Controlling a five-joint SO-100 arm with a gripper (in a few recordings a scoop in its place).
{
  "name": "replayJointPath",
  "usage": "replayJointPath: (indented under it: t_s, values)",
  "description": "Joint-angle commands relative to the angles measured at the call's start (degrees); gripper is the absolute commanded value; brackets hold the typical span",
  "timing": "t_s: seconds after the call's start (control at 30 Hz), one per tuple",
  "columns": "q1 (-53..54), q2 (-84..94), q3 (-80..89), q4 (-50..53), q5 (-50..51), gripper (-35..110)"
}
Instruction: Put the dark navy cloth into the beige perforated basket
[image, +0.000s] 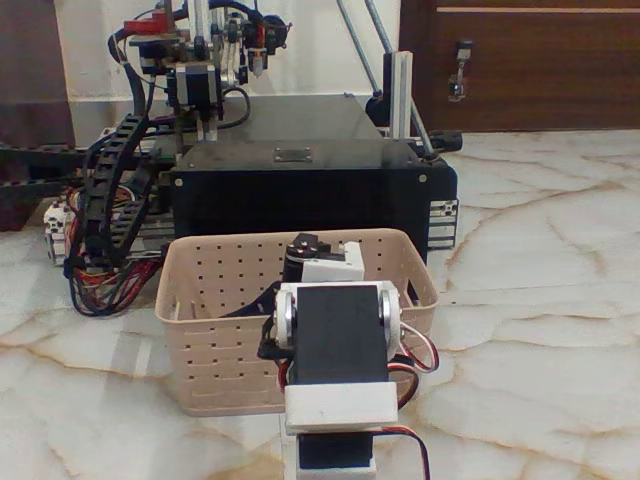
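The beige perforated basket (215, 350) stands on the marble floor at the middle of the fixed view. My white arm with black servo blocks rises in front of it and leans over its near rim. The gripper (312, 265) is down inside the basket, and the arm's own links hide its fingers. A dark, almost black patch (252, 304) shows inside the basket just left of the arm. It may be the dark navy cloth, but I cannot tell it apart from the arm's black parts.
A big black machine box (300, 190) with cable chains and red wiring (100, 280) stands right behind the basket. Marble floor (540, 330) lies open to the right and front left. A wooden door (520, 60) is at the back right.
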Motion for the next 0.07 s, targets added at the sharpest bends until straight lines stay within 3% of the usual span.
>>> replayJointPath:
  t_s: [0.0,0.03]
  values:
    - [0.1,2.1,-0.1,-0.3,0.5,0]
    - [0.1,2.1,0.0,-0.4,0.6,0]
